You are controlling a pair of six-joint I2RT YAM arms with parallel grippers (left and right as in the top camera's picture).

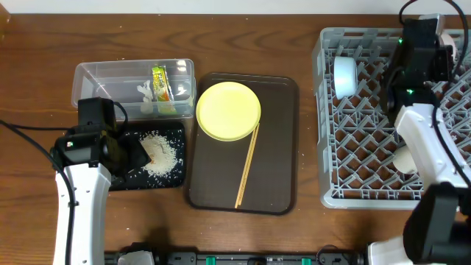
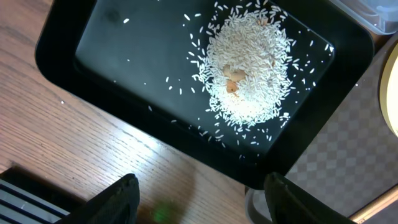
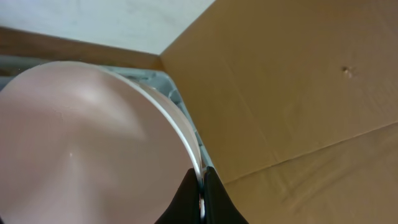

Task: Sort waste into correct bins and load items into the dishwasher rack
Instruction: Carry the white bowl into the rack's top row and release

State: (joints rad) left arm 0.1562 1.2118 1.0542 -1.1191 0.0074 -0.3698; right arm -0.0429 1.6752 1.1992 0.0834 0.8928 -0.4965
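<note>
My left gripper (image 2: pixel 199 196) is open and empty, over the shallow black tray (image 2: pixel 124 56), which holds the pile of white rice (image 2: pixel 249 68). In the overhead view it hangs over that tray (image 1: pixel 171 134) beside the rice (image 1: pixel 162 153). My right gripper (image 3: pixel 201 186) is shut on the thin rim of a pale bowl (image 3: pixel 81 143) with a light blue edge, over the back right of the grey rack (image 1: pixel 368 195). The yellow plate (image 1: pixel 228 110) and the chopsticks (image 1: pixel 247 165) lie on the brown tray (image 1: pixel 283 147).
The clear tub (image 1: pixel 110 73) holds the green-yellow wrapper (image 1: pixel 160 82) and white scraps (image 1: pixel 147 96). In the rack a white bowl (image 1: pixel 344 75) stands on edge and a small white cup (image 1: pixel 405 158) sits by my right arm. A cardboard surface (image 3: pixel 298 93) lies behind the bowl.
</note>
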